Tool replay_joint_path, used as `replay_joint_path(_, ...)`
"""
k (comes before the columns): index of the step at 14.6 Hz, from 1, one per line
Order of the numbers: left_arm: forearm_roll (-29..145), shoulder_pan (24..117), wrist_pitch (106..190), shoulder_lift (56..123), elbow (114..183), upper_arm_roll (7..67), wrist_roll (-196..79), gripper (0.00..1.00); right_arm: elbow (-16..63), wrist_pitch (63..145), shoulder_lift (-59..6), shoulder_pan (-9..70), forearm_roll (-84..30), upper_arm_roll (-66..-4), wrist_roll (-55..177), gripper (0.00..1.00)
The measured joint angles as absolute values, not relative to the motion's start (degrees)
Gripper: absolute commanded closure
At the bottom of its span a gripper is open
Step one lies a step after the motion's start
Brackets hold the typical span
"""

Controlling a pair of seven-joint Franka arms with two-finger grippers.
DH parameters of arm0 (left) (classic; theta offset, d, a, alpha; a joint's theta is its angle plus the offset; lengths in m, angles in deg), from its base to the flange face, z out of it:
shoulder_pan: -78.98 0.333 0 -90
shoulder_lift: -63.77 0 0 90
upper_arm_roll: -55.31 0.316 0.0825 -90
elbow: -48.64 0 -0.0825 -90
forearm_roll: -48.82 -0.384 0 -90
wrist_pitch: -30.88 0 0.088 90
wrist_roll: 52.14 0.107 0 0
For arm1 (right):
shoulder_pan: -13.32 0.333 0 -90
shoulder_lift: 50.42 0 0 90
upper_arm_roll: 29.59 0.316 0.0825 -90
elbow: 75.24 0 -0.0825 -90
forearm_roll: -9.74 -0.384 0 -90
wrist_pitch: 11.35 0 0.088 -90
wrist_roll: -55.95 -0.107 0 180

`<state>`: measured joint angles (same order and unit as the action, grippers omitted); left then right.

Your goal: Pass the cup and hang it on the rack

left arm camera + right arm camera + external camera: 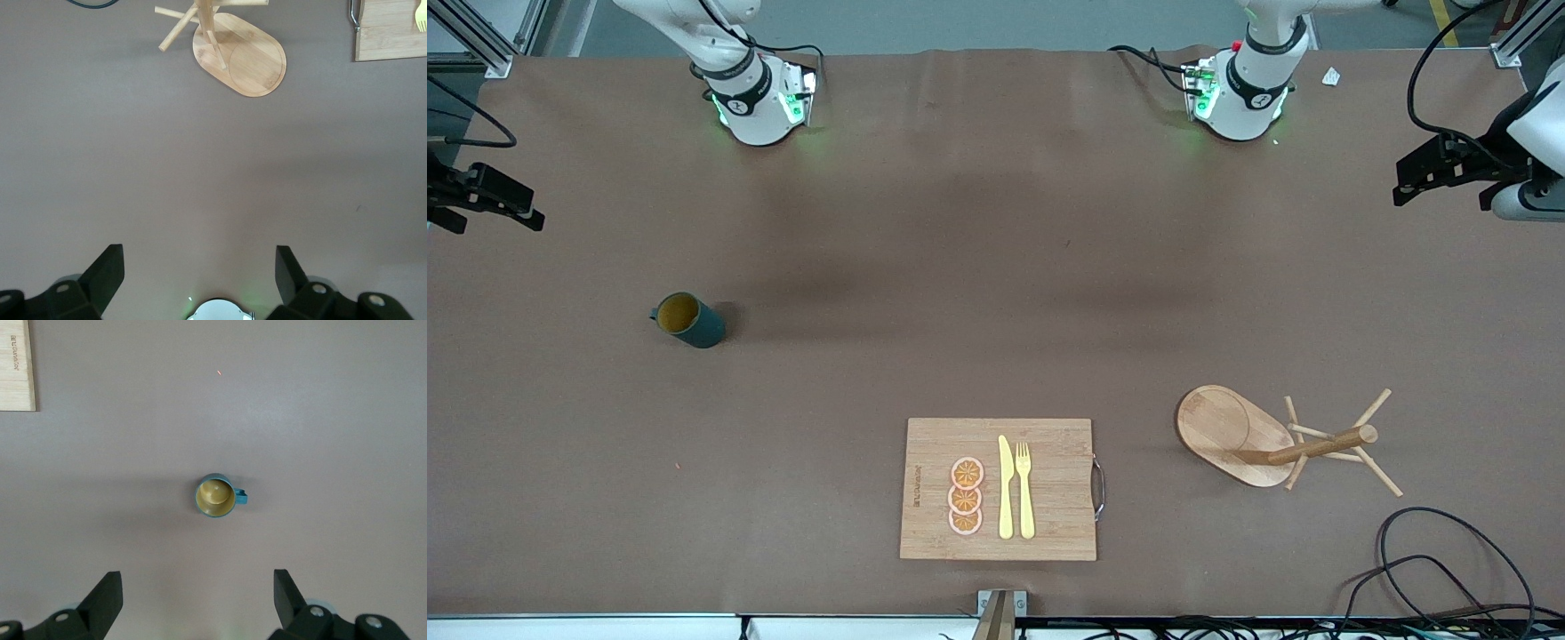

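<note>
Both arms wait, pulled back high at the two ends of the table. The right gripper (193, 603) hangs over the bare table with its two black fingers (107, 593) spread wide, and it holds nothing. The left gripper (197, 280) hangs the same way, fingers (107, 270) wide and holding nothing. The cup (687, 320) stands upright on the table toward the right arm's end, mouth up, with its little handle (655, 313) pointing to about 9 o'clock in the front view. The rack (1258, 437) stands toward the left arm's end, at about 4 o'clock from the table's middle, well apart from the cup. The board (998, 489) lies between them, nearer the front camera. On it lie three orange slices (966, 496), a yellow knife (1006, 487) and a yellow fork (1024, 489). The board has a word on one edge, but it is too small to read.
</note>
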<state>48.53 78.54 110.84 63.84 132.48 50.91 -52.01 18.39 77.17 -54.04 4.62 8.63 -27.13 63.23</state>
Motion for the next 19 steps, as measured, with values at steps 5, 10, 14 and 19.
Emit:
replay_joint_path(5,48.5,78.6,110.8,63.8,132.5,50.9,-52.0,0.0,18.4,76.7,-54.0,4.6,8.6,-27.1,63.1,0.0)
replay_joint_path(10,48.5,78.7,110.8,63.8,132.5,51.2,-52.0,0.0,20.6,78.5,-54.1,4.6,8.6,-27.1,63.1,0.0)
replay_joint_path(14,48.5,78.7,110.8,63.8,132.5,51.2,-52.0,0.0,29.1,87.7,-55.2,4.6,8.6,-26.9,63.1,0.0)
replay_joint_path(19,48.5,78.5,110.8,63.8,132.5,51.0,-52.0,0.0,37.5,99.9,-54.8,4.6,8.6,-26.9,63.1,0.0)
